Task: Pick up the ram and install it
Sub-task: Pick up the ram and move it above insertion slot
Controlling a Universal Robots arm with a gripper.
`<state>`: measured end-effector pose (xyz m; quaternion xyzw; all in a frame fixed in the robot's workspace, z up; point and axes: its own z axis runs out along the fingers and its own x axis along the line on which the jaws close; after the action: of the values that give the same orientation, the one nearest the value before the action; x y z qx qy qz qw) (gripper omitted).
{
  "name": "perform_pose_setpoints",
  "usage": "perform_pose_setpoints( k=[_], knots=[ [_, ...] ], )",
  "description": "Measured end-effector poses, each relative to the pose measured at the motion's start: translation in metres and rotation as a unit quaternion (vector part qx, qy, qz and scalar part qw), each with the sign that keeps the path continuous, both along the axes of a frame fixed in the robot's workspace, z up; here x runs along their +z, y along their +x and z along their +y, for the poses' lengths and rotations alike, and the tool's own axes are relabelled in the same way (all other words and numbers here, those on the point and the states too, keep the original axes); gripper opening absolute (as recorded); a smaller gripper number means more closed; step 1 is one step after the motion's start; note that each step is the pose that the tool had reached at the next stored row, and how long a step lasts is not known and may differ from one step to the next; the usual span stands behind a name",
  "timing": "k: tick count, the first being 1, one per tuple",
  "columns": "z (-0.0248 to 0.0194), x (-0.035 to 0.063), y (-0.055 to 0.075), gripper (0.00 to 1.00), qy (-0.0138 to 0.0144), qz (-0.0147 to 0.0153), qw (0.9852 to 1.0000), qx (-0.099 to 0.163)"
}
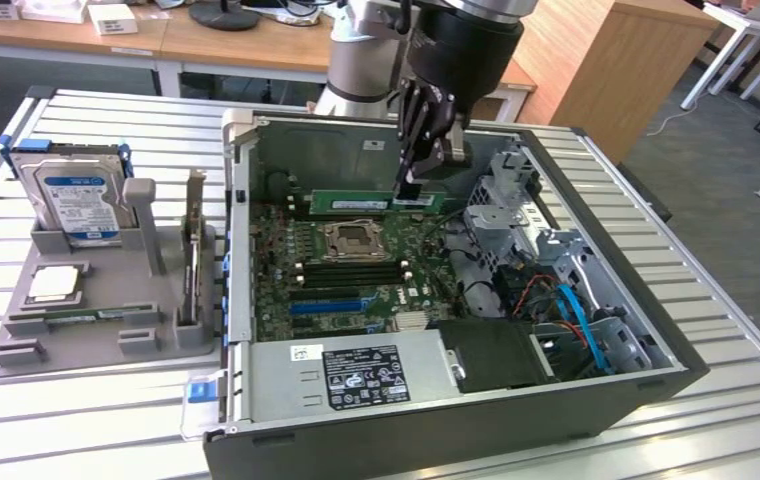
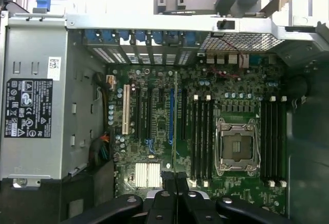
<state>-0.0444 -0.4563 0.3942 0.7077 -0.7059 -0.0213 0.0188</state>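
Note:
The ram (image 1: 353, 204) is a long green stick held level above the motherboard (image 1: 340, 290) inside the open PC case (image 1: 647, 330). My gripper (image 1: 414, 192) is shut on the stick's end toward the exterior view's right, and hangs down from the black wrist. In the wrist view the ram (image 2: 175, 121) shows edge-on as a thin line running away from my gripper (image 2: 175, 190). It hovers over the board between the blue slot (image 2: 170, 116) and the black memory slots (image 2: 201, 136) beside the CPU socket (image 2: 236, 149).
The power supply (image 1: 353, 375) sits at the case's near end, and a metal drive cage (image 1: 520, 205) with cables lies toward the exterior view's right. A grey holder (image 1: 100, 330) outside the case carries a hard drive (image 1: 80, 205), a CPU (image 1: 57, 283) and an upright card (image 1: 195, 250).

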Motion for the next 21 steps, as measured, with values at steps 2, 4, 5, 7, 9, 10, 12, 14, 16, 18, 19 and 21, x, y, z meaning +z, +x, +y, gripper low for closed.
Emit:
perform_pose_setpoints(
  k=[2,4,5,7,9,10,12,14,16,18,19,21],
  knots=[
    [0.004,-0.0001,0.0,0.12,-0.0001,0.0,1.0,0.0],
    [0.0082,-0.0002,0.0,0.12,-0.0001,0.0,1.0,0.0],
    [0.0102,-0.0003,0.0,0.12,-0.0001,0.0,1.0,0.0],
    [0.0136,-0.0005,0.0,0.12,0.0,0.0,1.0,0.0],
    [0.0177,-0.0007,0.0,0.12,-0.0001,0.0,1.0,0.0],
    [0.02,-0.0009,0.0,0.12,-0.0001,0.0,1.0,0.0],
    [0.0247,-0.0013,0.0,0.12,0.0,0.0,1.0,0.0],
    [0.0283,-0.0014,0.0,0.12,0.0,0.0,1.0,0.0],
    [0.0313,-0.0015,0.0,0.12,-0.0001,0.0,1.0,0.0],
    [0.0336,-0.0017,0.0,0.12,-0.0001,0.0,1.0,0.0],
    [0.0338,-0.0017,0.0,0.12,-0.0001,0.0,1.0,0.0],
    [0.0338,-0.0017,0.0,0.12,-0.0001,0.0,1.0,0.0]
  ],
)
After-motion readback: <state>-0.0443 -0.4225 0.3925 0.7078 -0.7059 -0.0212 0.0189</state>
